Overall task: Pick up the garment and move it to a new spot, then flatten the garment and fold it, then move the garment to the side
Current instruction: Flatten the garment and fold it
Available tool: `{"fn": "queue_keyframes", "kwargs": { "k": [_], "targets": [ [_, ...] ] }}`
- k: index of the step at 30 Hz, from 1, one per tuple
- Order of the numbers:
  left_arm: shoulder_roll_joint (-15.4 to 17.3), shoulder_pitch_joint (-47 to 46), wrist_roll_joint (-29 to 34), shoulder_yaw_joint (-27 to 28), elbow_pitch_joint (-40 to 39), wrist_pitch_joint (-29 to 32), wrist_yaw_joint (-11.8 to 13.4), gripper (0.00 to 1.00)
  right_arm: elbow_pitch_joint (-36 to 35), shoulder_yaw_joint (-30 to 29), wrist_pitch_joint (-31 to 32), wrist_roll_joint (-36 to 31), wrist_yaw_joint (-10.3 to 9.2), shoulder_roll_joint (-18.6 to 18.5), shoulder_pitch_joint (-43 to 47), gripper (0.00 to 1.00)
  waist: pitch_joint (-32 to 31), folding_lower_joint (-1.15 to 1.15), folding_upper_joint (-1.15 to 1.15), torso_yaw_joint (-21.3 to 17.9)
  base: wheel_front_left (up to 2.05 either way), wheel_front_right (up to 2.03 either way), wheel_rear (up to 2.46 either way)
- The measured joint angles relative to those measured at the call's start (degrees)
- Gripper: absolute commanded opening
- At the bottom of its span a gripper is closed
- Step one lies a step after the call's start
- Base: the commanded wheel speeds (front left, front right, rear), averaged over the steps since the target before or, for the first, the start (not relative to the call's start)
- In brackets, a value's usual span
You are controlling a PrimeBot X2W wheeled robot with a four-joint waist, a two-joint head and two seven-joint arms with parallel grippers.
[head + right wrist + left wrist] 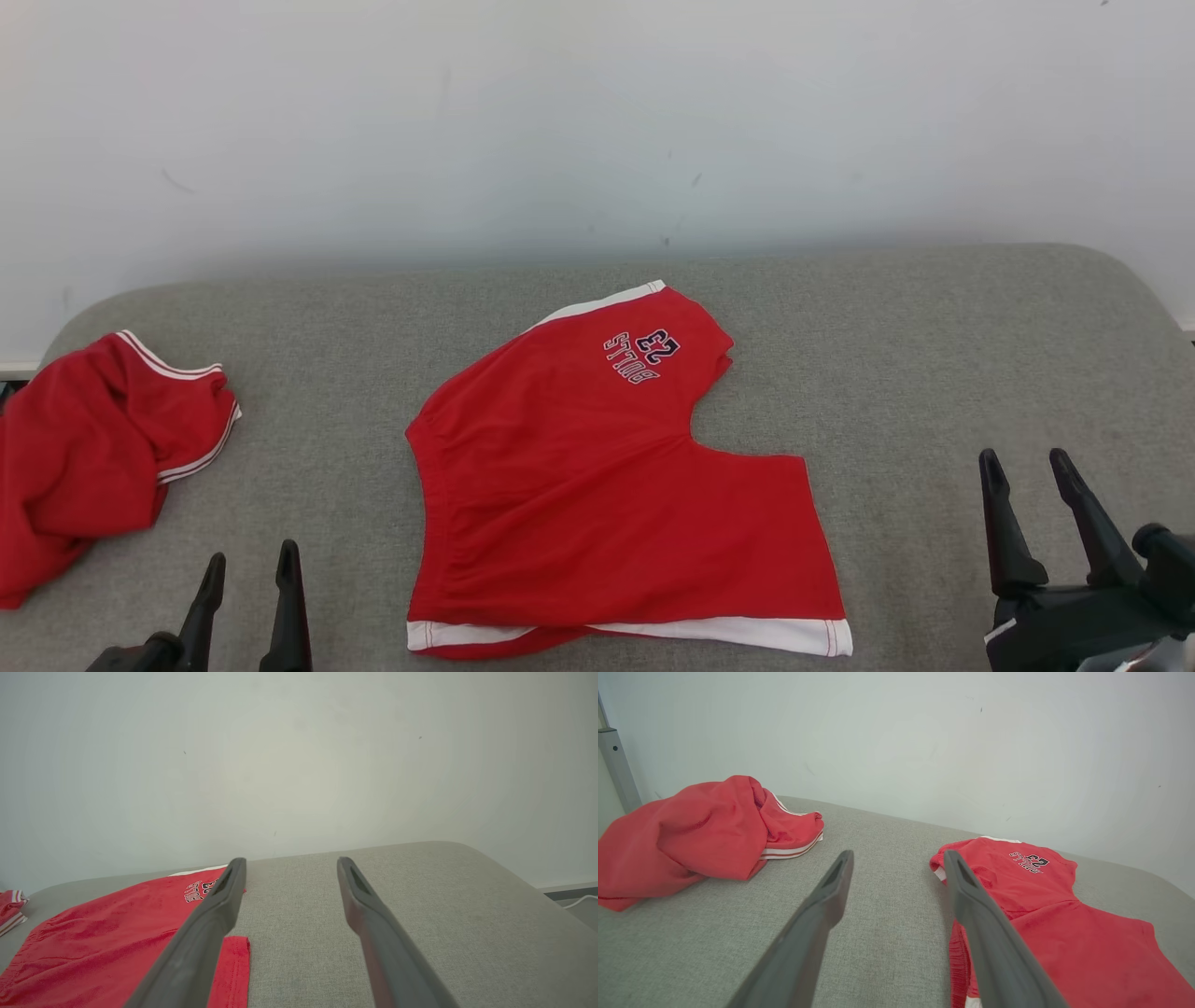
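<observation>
A crumpled red garment (93,457) lies left of the left gripper (252,553), whose fingers stand spread and empty. The red shorts (597,504) lie flat on the table (934,355) between both pairs of fingers. The right gripper (1024,457) is likewise released. A shallow pinch could catch one layer only and bunch the cloth.

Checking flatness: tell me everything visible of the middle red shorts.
The red shorts lie nearly flat on the grey padded surface, touching nothing else. Thin, lightly creased cloth; white bands at near and far ends; gathers down the left side; dark BULLS 23 print, upside down, near the far end.
</observation>
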Motion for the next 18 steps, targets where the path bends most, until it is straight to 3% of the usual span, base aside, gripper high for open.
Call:
{"fn": "queue_keyframes", "kwargs": {
  "k": [8,18],
  "targets": [
    [-0.1,0.0,2.3,-0.2,-0.5,0.0,0.0,1.00,1.6,2.1,-0.1,-2.3,0.01,-1.0,1.7,1.00,0.0,0.00,0.00,0.0,0.00,0.00,0.00],
    [-0.8,0.4,2.3,0.7,-1.9,0.3,0.0,1.00,0.6,-0.6,-0.1,-2.3,0.00,-0.3,1.7,1.00,0.0,0.00,0.00,-0.1,0.00,0.00,0.00]
  ]
}}
